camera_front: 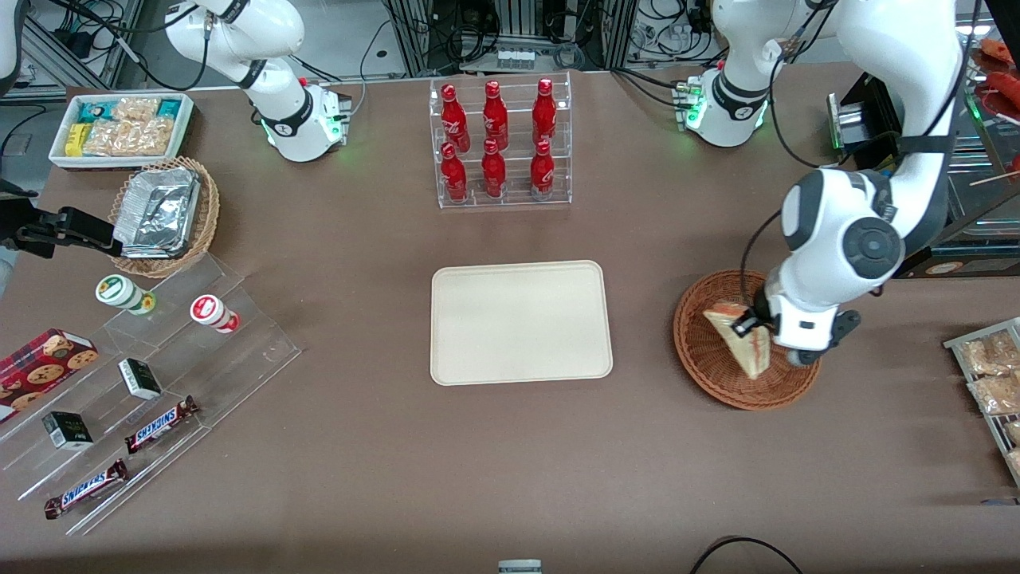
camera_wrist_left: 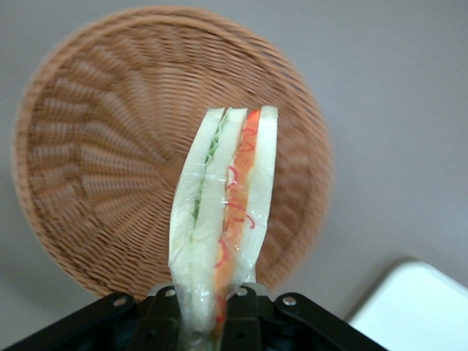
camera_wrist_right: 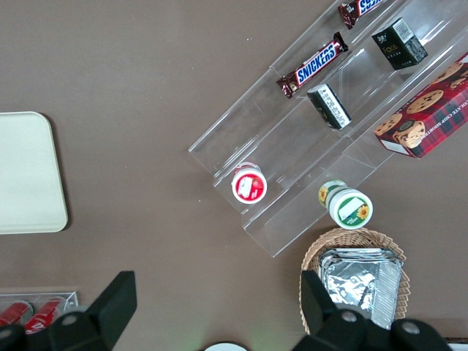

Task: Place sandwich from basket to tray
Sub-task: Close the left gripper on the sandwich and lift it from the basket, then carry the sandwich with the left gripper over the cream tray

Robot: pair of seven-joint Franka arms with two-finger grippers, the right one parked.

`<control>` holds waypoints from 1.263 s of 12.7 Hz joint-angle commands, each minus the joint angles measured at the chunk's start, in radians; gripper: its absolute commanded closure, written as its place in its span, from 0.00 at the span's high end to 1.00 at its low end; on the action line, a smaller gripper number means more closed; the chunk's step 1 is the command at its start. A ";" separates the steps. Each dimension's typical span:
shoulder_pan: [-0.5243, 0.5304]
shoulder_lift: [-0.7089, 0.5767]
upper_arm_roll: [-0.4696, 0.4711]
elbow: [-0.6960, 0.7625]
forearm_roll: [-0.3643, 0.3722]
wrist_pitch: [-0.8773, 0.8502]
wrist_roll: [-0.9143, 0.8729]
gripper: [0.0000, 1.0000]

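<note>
Two Snickers bars (camera_front: 162, 424) with readable white wrapper lettering lie on a clear stepped stand (camera_front: 239, 335) near the desk (camera_front: 358, 478) edge at the parked arm's end. Red bottles (camera_front: 496, 139) with white script stand in a clear rack at the desk's edge farthest from the front camera. The cream tray (camera_front: 521, 322) sits mid-desk with nothing on it. Toward the working arm's end, the hand (camera_front: 757, 323) grips the sandwich (camera_front: 743, 341), held clear above the reddish basket (camera_front: 705, 351); its plastic wrap carries red marks, unreadable.
</note>
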State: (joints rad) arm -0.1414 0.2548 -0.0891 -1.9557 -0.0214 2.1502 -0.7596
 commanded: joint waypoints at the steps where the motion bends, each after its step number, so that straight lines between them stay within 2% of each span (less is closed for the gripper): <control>1: -0.113 0.084 0.009 0.092 0.009 -0.033 0.065 0.00; 4: -0.249 0.150 0.009 0.162 0.002 -0.032 0.102 0.00; 10: -0.499 0.380 0.011 0.429 0.011 -0.044 -0.157 0.00; 13: -0.563 0.471 0.012 0.553 0.009 -0.085 -0.249 0.00; 16: -0.583 0.480 0.017 0.558 0.014 -0.093 -0.270 0.00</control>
State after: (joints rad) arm -0.7049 0.7146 -0.0933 -1.4437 -0.0214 2.0951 -0.9990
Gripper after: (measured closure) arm 0.819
